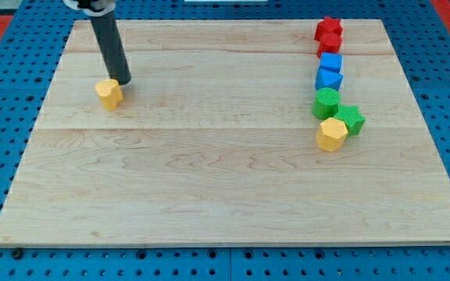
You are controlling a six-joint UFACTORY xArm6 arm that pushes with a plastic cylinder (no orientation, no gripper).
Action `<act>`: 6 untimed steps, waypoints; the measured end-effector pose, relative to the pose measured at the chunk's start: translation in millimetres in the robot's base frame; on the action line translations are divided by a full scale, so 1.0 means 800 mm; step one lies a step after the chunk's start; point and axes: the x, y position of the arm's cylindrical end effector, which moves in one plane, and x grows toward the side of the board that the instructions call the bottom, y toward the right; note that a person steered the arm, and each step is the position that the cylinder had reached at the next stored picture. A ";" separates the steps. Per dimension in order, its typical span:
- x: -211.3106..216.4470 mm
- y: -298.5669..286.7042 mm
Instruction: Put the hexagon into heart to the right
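A yellow hexagon (pixel 332 133) lies at the view's right, touching a green star (pixel 351 119) above and to its right. A small yellow block that looks like a heart (pixel 109 93) lies at the view's upper left. My tip (pixel 123 81) rests on the board right at the heart's upper right edge; I cannot tell whether it touches. The rod leans up and left from there. The hexagon is far to the right of my tip.
At the view's right, a column of blocks runs down from the top: two red blocks (pixel 328 35), two blue blocks (pixel 329 71), a green round-looking block (pixel 326 102), then the green star. The wooden board (pixel 209 195) sits on a blue pegboard.
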 end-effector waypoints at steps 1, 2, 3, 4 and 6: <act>0.005 0.019; 0.026 0.114; 0.092 0.183; 0.169 0.237; 0.231 0.383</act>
